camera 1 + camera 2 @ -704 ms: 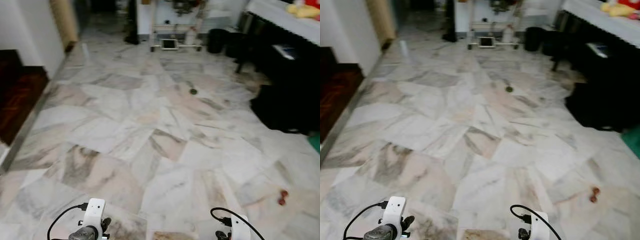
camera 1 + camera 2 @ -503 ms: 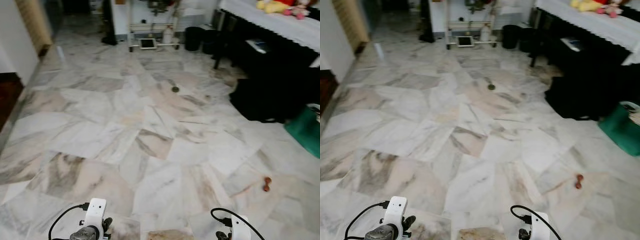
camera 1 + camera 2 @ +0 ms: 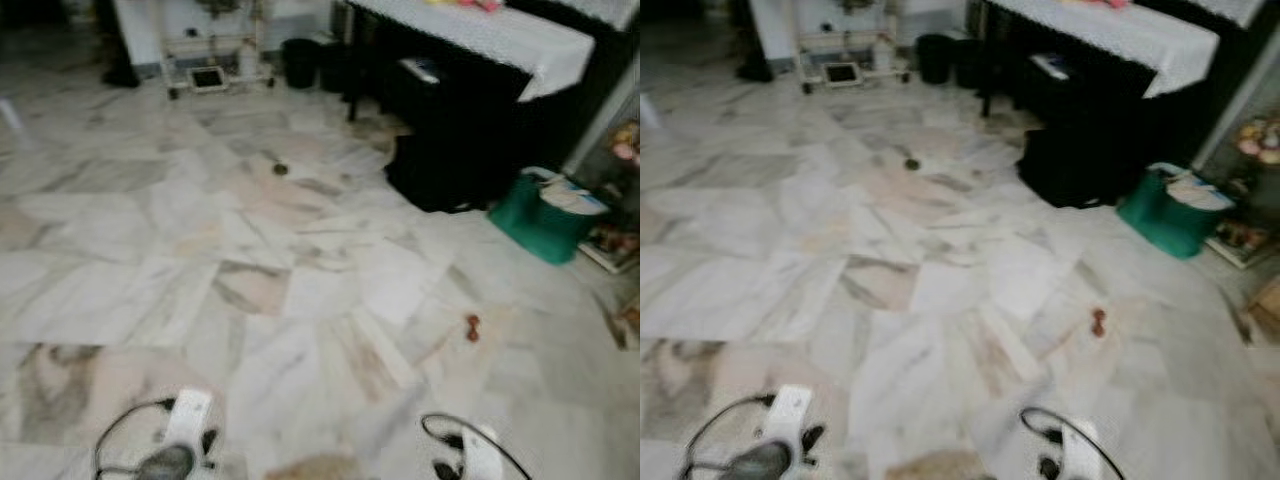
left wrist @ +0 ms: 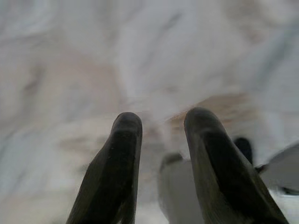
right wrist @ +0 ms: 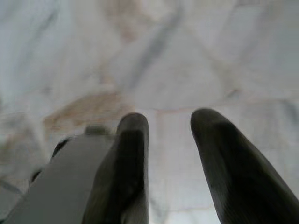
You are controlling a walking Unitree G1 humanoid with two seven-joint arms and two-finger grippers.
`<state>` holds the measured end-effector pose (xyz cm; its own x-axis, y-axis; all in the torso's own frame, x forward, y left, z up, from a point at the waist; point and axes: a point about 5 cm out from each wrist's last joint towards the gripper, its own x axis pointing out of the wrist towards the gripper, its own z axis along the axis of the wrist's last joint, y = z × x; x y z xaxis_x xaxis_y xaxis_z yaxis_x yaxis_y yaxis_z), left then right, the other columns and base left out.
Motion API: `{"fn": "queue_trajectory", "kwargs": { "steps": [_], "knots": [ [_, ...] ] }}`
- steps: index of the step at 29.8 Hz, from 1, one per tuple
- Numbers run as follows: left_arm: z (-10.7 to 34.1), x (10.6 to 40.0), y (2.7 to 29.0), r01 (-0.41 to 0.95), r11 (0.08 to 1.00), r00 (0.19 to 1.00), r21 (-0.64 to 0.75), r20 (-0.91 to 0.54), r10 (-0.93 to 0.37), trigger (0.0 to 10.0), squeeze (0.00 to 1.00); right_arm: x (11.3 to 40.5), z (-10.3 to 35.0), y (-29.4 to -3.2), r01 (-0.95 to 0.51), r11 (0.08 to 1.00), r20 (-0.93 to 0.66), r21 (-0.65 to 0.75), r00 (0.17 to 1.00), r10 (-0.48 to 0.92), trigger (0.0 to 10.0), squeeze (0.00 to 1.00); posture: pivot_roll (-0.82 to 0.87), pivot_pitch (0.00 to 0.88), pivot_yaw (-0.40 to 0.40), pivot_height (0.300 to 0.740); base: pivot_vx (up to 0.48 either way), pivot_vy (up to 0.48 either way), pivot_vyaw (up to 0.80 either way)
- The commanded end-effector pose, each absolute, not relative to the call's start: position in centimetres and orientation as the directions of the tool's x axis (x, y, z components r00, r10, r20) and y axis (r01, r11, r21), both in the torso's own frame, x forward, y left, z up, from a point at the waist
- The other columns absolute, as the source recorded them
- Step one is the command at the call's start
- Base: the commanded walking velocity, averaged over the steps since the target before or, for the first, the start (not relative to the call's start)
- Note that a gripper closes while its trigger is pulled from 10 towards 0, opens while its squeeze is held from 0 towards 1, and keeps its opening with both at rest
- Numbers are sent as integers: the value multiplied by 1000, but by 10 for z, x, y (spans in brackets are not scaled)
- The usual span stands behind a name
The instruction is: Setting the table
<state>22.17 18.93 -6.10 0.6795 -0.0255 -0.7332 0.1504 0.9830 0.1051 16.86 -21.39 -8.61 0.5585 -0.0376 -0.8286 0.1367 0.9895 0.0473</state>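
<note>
Left eye view: blurred white-clothed table [image 3: 500, 35]; left end effector [image 4: 161, 122] and right end effector [image 5: 169, 122] parted, empty.

Pale veined marble floor [image 3: 300, 300], blurred, dark cabinet with white lace cloth [image 3: 480, 30] far right, green basket [image 3: 540, 220] beside it, white wheeled rack [image 3: 210, 60] at far wall, black bin [image 3: 298, 62] nearby

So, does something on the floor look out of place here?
Yes. A small reddish-brown object lies loose on the marble floor, ahead and to the right of the robot. A small dark round thing sits farther off. Blur hides what they are.
</note>
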Motion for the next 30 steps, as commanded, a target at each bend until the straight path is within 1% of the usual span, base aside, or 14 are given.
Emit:
{"fn": "queue_trajectory", "kwargs": {
  "steps": [1, 16, 30],
  "knots": [
    [-63, 216, 198, 154, 979, 665, 130, -747, -6, 10000, 0, 162, -90, -210, 154, 986, -842, 59, 538, -34, 10000, 0, 147, 0, -68, 670, 0, 0, -638],
    [-62, 218, 196, 159, 980, 669, 121, -744, -17, 10000, 0, 162, -90, -211, 175, 983, -839, 51, 541, -53, 10000, 0, 148, 0, -70, 670, 0, 0, -640],
    [-63, 217, 196, 164, 980, 662, 115, -750, -23, 10000, 0, 163, -89, -211, 166, 985, -839, 52, 542, -46, 10000, 0, 147, 0, -70, 666, 0, 0, -500]
  ]
}}
